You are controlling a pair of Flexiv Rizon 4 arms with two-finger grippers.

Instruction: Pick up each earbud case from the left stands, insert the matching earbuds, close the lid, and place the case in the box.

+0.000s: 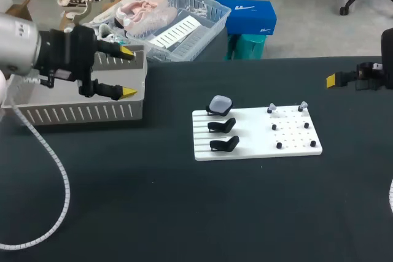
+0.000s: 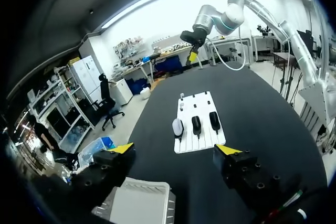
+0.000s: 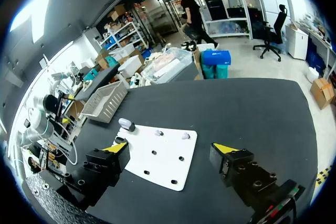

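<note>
From above, my left gripper [image 1: 127, 72] hangs over the box [image 1: 80, 113], fingers spread and holding nothing. On the white board [image 1: 255, 142], one earbud case [image 1: 220, 104] sits on the farthest of three stands [image 1: 223, 135]. The two nearer stands are bare, so I judge two cases handled, though I cannot see them in the box. Two earbuds [image 1: 272, 110] wait on pegs opposite. My left wrist view confirms wide-open, empty jaws, with the case well ahead of them on the board. In my right wrist view, the right gripper [image 3: 169, 148] is also fully open and empty, above the bare table beside the board. This last case has yet to be picked, filled, closed and boxed.
</note>
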